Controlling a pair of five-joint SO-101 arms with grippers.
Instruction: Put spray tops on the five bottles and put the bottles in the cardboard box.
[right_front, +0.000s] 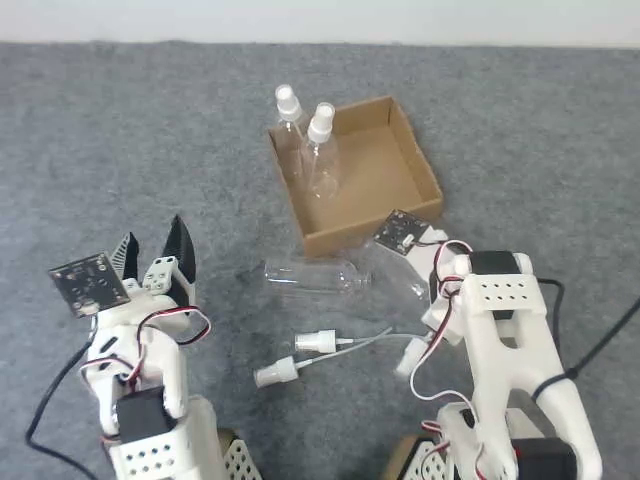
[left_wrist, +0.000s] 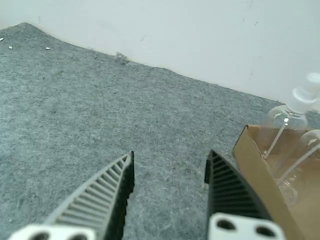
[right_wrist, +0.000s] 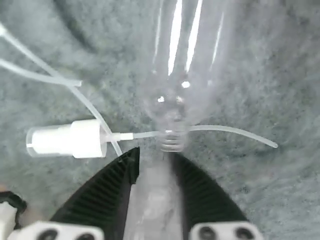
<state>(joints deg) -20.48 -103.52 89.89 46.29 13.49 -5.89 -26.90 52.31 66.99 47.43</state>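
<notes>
**Status, est.:** 2 of 5 bottles are capped, so under halfway.
- The capped bottle stands inside the cardboard box, by its left wall.
- The 2nd capped bottle is upright at the box's far-left corner. Can't tell if it is inside or just outside the wall.
- The box sits mid-table, toward the far edge.

**Left to do:** count so far is 4 bottles and 3 loose tops.
- The lying bottle is on its side w/ a bare neck, at table centre, just off the box's near corner.
- The other bottle is also bare-necked and lies beside it on the right, near the box's near wall.
- A spray top and a 2nd spray top lie close together toward the near edge, apart from both bare bottles; a 3rd lies by the R gripper.
- Remaining: cap the bare ones, then box them.

**Claws:**
- R gripper: jaws drawn in close w/ clear plastic between them, at the right-hand bare bottle's neck end. This reads as no grasp on it.
- L gripper: released, jaws wide w/ nothing between them. It is over the near-left of the table, well apart from all task items.

**View diffs:**
- R wrist view shows the bare neck threads right at the jaw tips, w/ a dip tube crossing just past them. In the high view the R arm covers that spot.
- L wrist view shows the box wall side-on, w/ tubes visible inside the capped pair.
- High view gives the overall layout of bottles, tops and box.
</notes>
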